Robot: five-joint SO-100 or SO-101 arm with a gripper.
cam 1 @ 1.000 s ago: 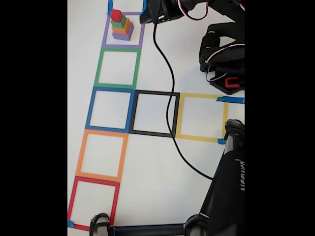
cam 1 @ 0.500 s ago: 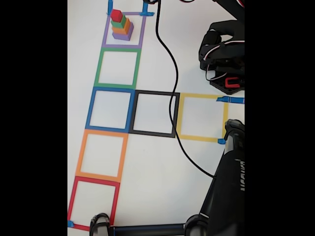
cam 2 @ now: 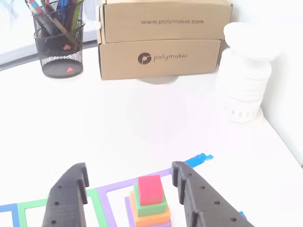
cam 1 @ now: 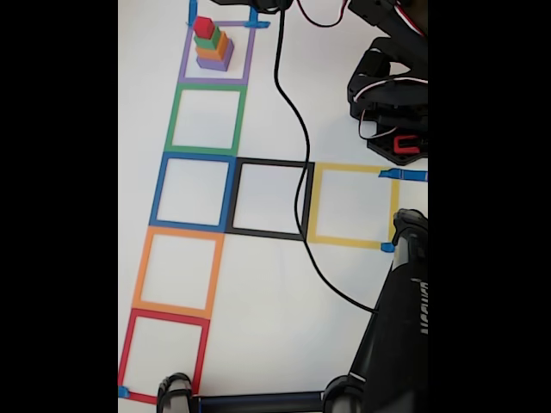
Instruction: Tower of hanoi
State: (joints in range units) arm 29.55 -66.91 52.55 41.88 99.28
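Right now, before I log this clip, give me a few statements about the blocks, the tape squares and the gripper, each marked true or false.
1. The red block tops the stack. True.
2. The stack stands inside the green tape square. False: it stands inside the purple tape square.
3. The gripper is open, one finger on each side of the stack. True.
4. The orange block sits above the green block. False: it sits beneath.
5. The black cable crosses the black tape square. True.

Fixed view: high, looking down; other view: low, close; both share tower of hanoi (cam 1: 213, 45)
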